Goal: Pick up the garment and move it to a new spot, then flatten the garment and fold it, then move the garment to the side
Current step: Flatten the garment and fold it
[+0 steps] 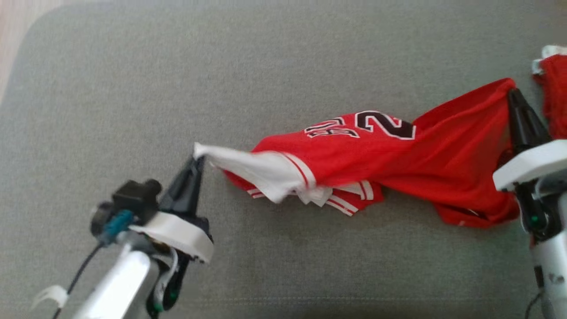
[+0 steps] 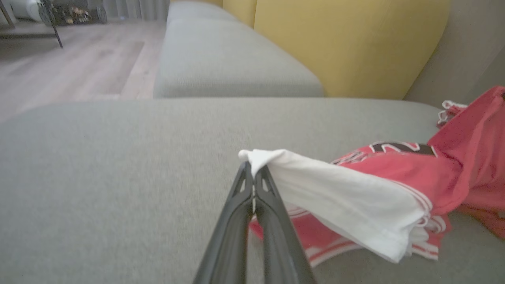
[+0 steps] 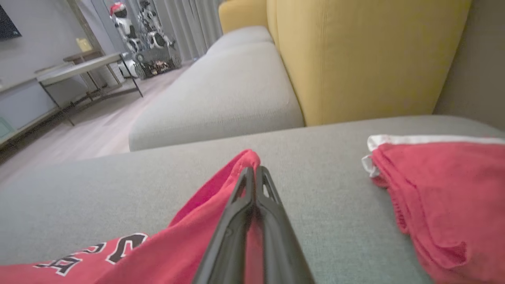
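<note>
The left gripper (image 1: 198, 160) pinches the jersey (image 1: 381, 155) at its 9 o'clock end. The right gripper (image 1: 514, 94) pinches the 3 o'clock end.

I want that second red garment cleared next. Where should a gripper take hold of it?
Probably pinch the red garment's white-trimmed corner, approaching over the bare grey cushion on the jersey's side. That corner bunches up at the open edge; the rest lies flat and runs out of frame.
</note>
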Tool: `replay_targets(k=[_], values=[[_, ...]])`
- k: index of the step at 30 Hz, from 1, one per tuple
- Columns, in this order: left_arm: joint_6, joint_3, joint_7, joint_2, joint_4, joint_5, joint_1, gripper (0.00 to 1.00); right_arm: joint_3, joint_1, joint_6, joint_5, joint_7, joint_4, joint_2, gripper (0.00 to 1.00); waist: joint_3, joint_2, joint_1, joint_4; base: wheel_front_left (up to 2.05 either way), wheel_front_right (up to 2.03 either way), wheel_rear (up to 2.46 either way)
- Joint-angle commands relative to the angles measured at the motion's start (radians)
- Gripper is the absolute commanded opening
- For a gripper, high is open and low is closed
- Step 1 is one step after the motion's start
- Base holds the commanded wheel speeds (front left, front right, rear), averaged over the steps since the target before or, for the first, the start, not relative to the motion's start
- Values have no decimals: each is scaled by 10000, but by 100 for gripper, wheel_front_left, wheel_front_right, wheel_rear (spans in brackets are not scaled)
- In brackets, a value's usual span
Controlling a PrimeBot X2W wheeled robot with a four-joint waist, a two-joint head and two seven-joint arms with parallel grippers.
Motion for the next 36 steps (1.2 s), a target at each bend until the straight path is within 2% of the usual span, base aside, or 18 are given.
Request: replay_targets(k=[1,3,10,21,30,36], values=[[173,596,-175,360,-673,156,-545,0,26,71,-7,-96,-166,-861,-58,0,-276,0,0,-132,0,0,0],[417,933,-243,618,-1449,341,-826,0,-196,324,-7,-279,-257,-1920,24,0,-612,0,0,-219,0,0,0],[745,1534,-95,1025,-2912,691,-1980,0,-721,408,-7,-707,-191,-4337,253,0,-1364,0,0,-345,0,0,0],[588,1642,731,1281,-3931,1060,-4002,0,-985,-174,-7,-1117,320,-6799,339,0,-1963,0,0,-427,0,0,0],[436,1672,988,1207,-3826,957,-4892,0,-1191,-612,-7,-881,665,-7056,440,0,-1829,0,0,-452,0,0,0],[-90,1518,847,954,-2445,842,-6060,0,-971,-1731,-7,-472,661,-6046,359,0,-1322,0,0,-505,0,0,0]])
